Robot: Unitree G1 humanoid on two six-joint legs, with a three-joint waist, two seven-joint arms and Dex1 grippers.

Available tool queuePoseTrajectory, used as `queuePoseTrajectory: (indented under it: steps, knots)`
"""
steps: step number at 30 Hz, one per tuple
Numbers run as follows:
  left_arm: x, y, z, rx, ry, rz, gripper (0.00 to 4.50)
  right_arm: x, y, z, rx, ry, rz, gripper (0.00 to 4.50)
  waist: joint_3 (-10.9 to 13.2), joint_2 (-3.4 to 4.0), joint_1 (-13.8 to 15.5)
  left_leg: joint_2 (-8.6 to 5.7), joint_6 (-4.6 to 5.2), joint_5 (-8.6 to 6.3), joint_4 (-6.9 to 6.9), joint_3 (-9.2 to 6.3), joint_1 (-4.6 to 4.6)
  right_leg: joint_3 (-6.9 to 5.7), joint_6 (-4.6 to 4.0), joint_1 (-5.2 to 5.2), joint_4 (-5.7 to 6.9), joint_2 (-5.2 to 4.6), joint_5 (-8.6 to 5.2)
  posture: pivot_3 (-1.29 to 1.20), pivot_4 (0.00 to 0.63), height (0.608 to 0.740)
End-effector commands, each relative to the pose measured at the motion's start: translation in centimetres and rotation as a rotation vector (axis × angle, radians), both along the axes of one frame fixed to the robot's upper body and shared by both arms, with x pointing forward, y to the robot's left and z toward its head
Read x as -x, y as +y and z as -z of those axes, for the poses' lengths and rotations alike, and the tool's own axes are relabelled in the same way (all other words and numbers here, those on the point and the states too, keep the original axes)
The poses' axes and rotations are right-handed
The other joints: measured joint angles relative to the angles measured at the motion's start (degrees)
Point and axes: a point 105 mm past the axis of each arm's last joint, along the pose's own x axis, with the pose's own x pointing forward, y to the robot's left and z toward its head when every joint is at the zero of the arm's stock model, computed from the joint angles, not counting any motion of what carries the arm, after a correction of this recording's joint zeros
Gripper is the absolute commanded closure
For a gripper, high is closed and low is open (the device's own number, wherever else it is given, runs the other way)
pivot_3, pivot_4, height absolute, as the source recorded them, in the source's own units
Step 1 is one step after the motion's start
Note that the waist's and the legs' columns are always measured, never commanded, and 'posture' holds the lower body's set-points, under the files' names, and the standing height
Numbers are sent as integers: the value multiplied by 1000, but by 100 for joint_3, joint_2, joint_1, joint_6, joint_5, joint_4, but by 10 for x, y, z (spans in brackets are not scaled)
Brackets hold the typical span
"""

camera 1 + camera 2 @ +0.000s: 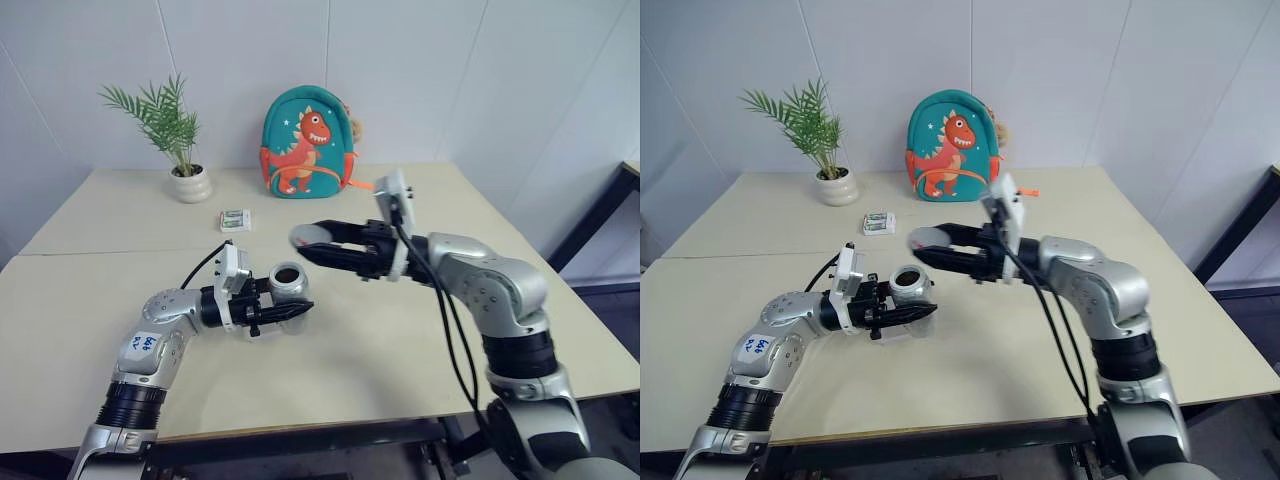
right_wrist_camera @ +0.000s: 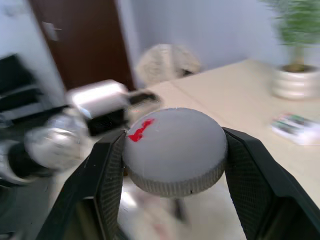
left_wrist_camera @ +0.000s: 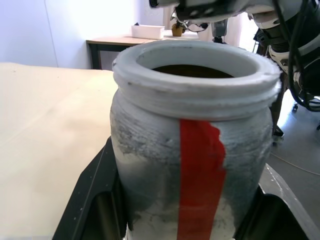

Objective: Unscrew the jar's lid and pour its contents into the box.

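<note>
With its lid off, the jar sits open-mouthed in the left fingers, held above the counter.
Right fingers are clenched on the lid, just beside and slightly higher; dinosaur backpack and plant behind.

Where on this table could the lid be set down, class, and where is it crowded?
Bare tabletop lies in front of the jar, toward the near edge, and on the far left between the plant pot and the table seam. It is crowded at the back, around the green-and-white packet and the dinosaur backpack.
</note>
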Motion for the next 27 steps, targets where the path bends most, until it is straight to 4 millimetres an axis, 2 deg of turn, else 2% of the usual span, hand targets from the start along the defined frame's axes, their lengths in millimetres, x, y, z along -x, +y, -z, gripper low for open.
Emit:
queuePoseTrajectory:
  steps: [1,4,7,8,11,14,19,25,26,27]
  knots:
    - [4,5,-10,34,-6,-3,2477,-16,-45,-3,-69,-24,175,1970,0,0,21,0,1,0,0,1,0,1,1,2,-4,0,1,0,150,740]
    - [3,9,-9,31,1,-14,2477,-28,-77,14,-77,8,305,1970,0,0,10,0,2,-1,-2,4,-1,4,2,-1,-4,1,1,0,150,740]
    - [2,11,-9,36,0,-22,2477,-51,-115,47,-57,43,522,1970,0,0,-17,0,2,-1,-4,4,4,4,2,2,-3,2,1,0,150,740]
    - [2,10,-10,40,-1,-23,2477,-57,-125,64,-19,46,593,1970,0,0,-20,0,2,-1,-4,5,5,6,2,3,-3,2,1,0,150,740]
    - [-2,10,-14,64,32,-40,2477,-66,-143,108,87,41,710,1970,0,0,-26,-2,2,0,-2,9,6,12,5,6,-6,3,3,0,150,740]
    - [-5,9,-19,95,63,-43,2477,-74,-154,134,81,50,804,1970,0,0,-72,-2,2,0,-2,22,7,25,12,2,-5,3,7,0,150,740]
    - [-8,10,-23,87,49,-71,2477,-81,-155,146,66,47,830,1970,0,0,-81,-2,1,1,-2,30,16,35,16,3,2,7,9,0,150,740]
    - [-9,12,-24,85,40,-95,2477,-82,-151,144,49,50,791,1970,0,1,-67,-2,-1,1,1,30,18,37,17,5,5,7,10,0,150,740]
    - [-11,13,-23,77,34,-111,2477,-81,-150,142,47,44,775,1234,0,0,-65,-2,-1,1,1,30,18,37,17,4,5,7,10,0,150,740]
    - [-11,14,-23,74,30,-120,2477,-80,-149,139,48,35,758,989,0,1,-65,-2,-1,1,1,30,18,37,17,4,5,7,10,0,150,740]
